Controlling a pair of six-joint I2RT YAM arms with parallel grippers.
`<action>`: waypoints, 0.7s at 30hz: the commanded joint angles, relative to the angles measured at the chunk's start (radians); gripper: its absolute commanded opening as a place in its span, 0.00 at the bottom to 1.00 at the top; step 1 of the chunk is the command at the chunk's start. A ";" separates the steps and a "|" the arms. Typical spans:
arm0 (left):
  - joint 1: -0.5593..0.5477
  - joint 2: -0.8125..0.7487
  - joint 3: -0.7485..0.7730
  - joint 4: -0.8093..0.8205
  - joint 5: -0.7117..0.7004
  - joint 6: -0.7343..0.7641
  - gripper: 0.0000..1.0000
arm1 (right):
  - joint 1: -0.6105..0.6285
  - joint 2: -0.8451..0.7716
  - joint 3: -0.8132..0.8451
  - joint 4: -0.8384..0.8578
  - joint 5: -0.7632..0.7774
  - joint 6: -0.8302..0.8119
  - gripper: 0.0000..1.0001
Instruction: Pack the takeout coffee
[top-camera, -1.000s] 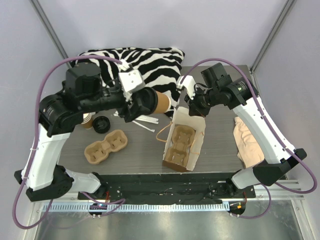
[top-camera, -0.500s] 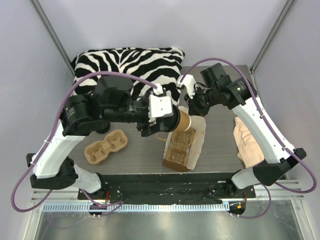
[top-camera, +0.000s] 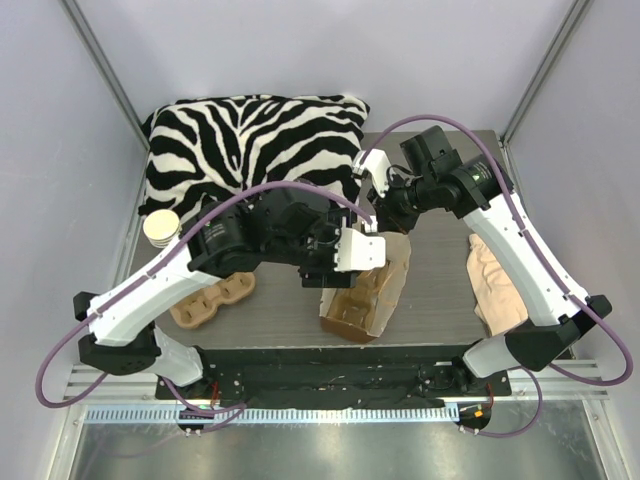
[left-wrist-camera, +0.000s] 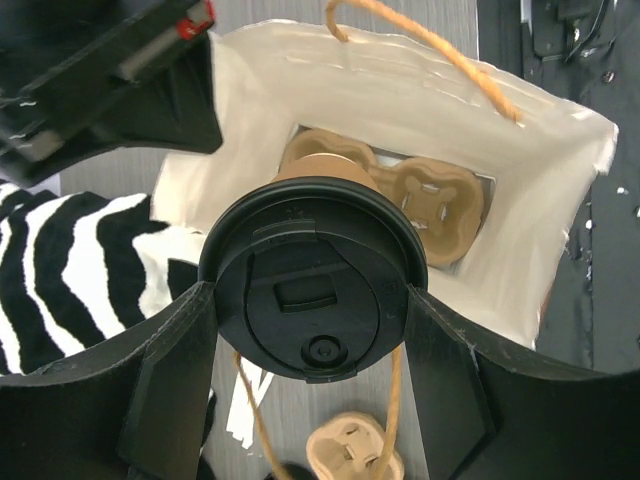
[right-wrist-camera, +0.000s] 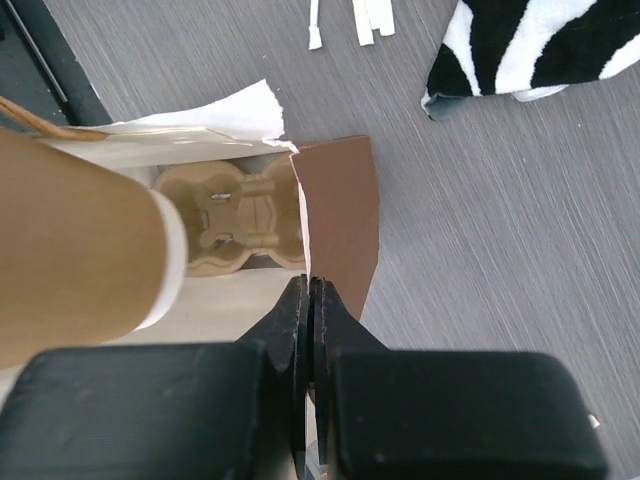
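grey counter (top-camera: 440, 290), white-walled booth. left claw (top-camera: 358, 252) grasped takeout coffee (left-wrist-camera: 312, 300), directly over open paper bag (left-wrist-camera: 520, 230). right claw (right-wrist-camera: 308, 300) clenched on bag rim beside it. risks: cup base missing carrier (left-wrist-camera: 430, 200) socket below, snagging twine handle (left-wrist-camera: 450, 70), tipping; thin rim slipping free, mouth collapsing.

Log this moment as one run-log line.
left pincer: holds takeout coffee over paper bag mouth | right pincer: pinches paper bag rim | cup carrier: inside paper bag | takeout coffee: not yet seated

Left arm (top-camera: 140, 295) and right arm (top-camera: 527, 268) — white links, black joints and bases, white wrist brackets — each with a looping purple cable (top-camera: 437, 120).
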 joint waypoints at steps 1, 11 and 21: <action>-0.004 0.003 -0.055 0.093 -0.027 0.049 0.20 | 0.005 -0.021 0.016 0.036 -0.035 0.030 0.01; -0.027 0.066 -0.129 0.119 -0.014 0.059 0.20 | 0.005 -0.058 -0.056 0.058 -0.070 0.088 0.01; -0.017 -0.049 -0.431 0.369 -0.008 0.003 0.18 | 0.005 -0.193 -0.235 0.088 -0.165 0.191 0.17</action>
